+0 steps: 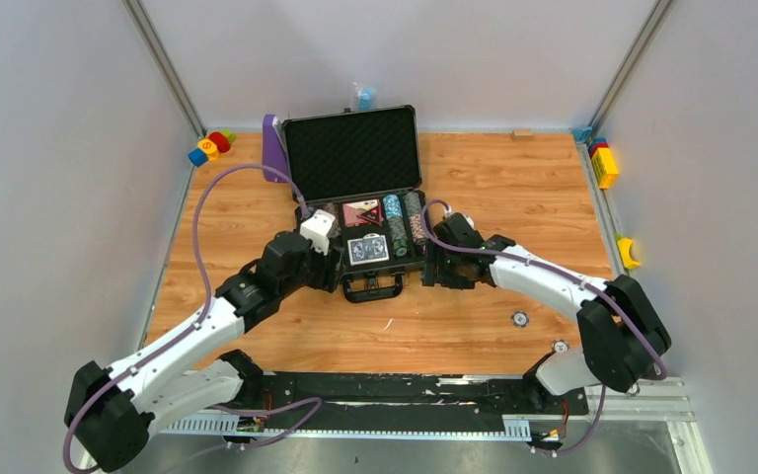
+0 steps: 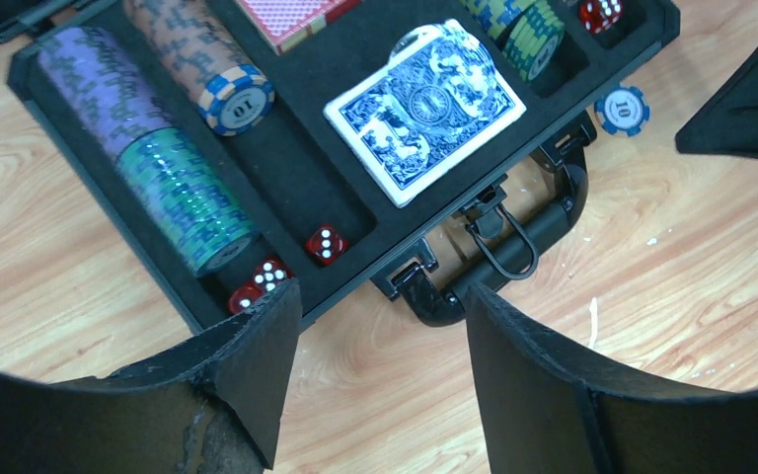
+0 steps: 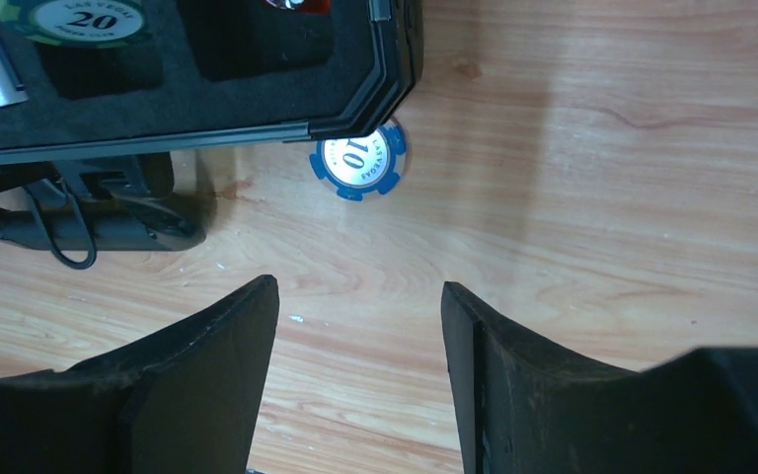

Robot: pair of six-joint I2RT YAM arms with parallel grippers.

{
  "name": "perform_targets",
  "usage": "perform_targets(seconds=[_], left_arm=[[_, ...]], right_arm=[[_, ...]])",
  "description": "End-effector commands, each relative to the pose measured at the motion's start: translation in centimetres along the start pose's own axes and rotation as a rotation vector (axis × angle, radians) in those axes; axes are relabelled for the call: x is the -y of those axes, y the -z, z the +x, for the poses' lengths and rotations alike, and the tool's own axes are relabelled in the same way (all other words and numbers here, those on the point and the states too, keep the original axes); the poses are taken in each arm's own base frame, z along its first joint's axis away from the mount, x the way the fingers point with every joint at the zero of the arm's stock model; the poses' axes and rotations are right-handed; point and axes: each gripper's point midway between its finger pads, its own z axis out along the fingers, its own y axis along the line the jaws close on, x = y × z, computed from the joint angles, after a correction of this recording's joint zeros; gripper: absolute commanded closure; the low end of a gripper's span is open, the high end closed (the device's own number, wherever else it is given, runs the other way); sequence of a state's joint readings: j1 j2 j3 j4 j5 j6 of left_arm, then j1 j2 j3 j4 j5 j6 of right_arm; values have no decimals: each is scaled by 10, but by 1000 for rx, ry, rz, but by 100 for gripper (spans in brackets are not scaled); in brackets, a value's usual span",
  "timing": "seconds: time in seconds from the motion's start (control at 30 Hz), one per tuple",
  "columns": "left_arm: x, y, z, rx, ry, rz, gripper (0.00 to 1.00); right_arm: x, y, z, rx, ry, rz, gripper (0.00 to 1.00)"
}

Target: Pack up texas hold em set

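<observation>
At the near-left corner of the open briefcase [image 1: 350,153], which sits mid-table with its lid stood up at the far side, the left gripper [image 2: 380,311] is held with its jaws spread wide and nothing between them. If it were lowered carelessly from here, the red dice [image 2: 324,244] in the corner pocket could be knocked out. The blue card deck [image 2: 424,109], which lies crooked in its slot, could also be pushed further askew, and the lid would then probably not shut flat.

Further right, a blue chip [image 3: 358,158] rests flat on the wood against the case's near-right corner and is partly hidden by its edge. A flat chip set against a wall is judged hard to pinch — it may be skidded away or driven under the case, and the case itself nudged. The right gripper [image 3: 360,296] is likewise parted and empty, poised over bare wood just on the near side of that chip. A small round disc [image 1: 520,318] lies well apart, toward the right arm's base, and could be overlooked.

Both arms are stretched forward and inward from their bases — the left angled at the case's near-left corner, the right mirrored at its near-right corner, each wrist tipped downward.
</observation>
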State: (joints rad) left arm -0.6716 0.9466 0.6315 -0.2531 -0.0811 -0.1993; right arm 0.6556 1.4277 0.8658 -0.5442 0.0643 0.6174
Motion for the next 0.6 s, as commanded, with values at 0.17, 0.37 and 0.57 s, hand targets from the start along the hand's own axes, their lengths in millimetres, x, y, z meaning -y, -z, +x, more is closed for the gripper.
perform_targets(seconds=[0.17, 0.37, 0.57], left_arm=[[-18, 25, -33, 240, 63, -83, 25], [-23, 34, -34, 299, 76, -99, 23], [-28, 39, -33, 322, 71, -120, 22]], right_arm=[[-20, -32, -24, 69, 68, 25, 39], [-16, -53, -26, 74, 93, 105, 39], [-5, -65, -25, 70, 93, 169, 40]])
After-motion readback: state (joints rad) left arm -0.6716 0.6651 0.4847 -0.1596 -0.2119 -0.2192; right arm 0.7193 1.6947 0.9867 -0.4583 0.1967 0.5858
